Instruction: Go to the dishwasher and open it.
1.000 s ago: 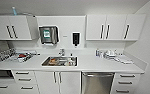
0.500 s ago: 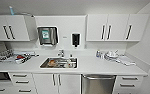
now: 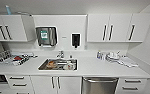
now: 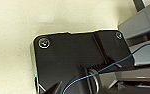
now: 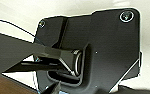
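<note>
The dishwasher (image 3: 99, 85) is seen nearest, built in under the white countertop (image 3: 91, 67), below and to the right of the sink (image 3: 58, 64). Its front is flat, brushed grey steel, with a horizontal bar handle along the top edge; the door is closed. White cabinet doors on the left and drawer fronts on the right, all with dark bar pulls flank it. The sink is a rectangular steel basin set into the counter, with dishes lying in it. Left of the sink a wire dish rack (image 3: 1, 57) is set; right of the sink a cluster of small items is gathered. Behind the sink a chrome faucet (image 3: 60, 54) rises. Above it, on the wall, a paper towel dispenser (image 3: 46, 36) and a dark soap dispenser (image 3: 75, 40) are mounted between flat white wall cabinets (image 3: 119, 27). How the jaws of either gripper stand cannot be told.
</note>
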Tool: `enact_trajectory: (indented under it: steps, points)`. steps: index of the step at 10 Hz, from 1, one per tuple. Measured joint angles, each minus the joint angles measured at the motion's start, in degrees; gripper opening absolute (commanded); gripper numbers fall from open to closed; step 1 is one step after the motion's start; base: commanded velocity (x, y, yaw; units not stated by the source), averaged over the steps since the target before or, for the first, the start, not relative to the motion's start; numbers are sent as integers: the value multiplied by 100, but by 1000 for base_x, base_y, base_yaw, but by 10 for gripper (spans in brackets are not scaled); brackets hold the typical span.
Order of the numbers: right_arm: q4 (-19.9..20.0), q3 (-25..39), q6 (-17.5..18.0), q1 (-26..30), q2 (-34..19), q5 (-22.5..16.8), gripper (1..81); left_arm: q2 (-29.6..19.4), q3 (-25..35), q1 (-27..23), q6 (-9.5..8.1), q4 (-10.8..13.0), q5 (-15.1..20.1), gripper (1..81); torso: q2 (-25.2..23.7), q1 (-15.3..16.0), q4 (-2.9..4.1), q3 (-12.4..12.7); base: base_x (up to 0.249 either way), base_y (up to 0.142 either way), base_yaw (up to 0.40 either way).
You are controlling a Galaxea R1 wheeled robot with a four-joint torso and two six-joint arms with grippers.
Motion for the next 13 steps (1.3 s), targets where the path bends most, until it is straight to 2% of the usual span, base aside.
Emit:
enact_trajectory:
  steps: [13]
  points:
    - [0,-66,-2,0,48,0,811,20,-22,0,0,0,-1,811,0,0,0,0,116,0,0]
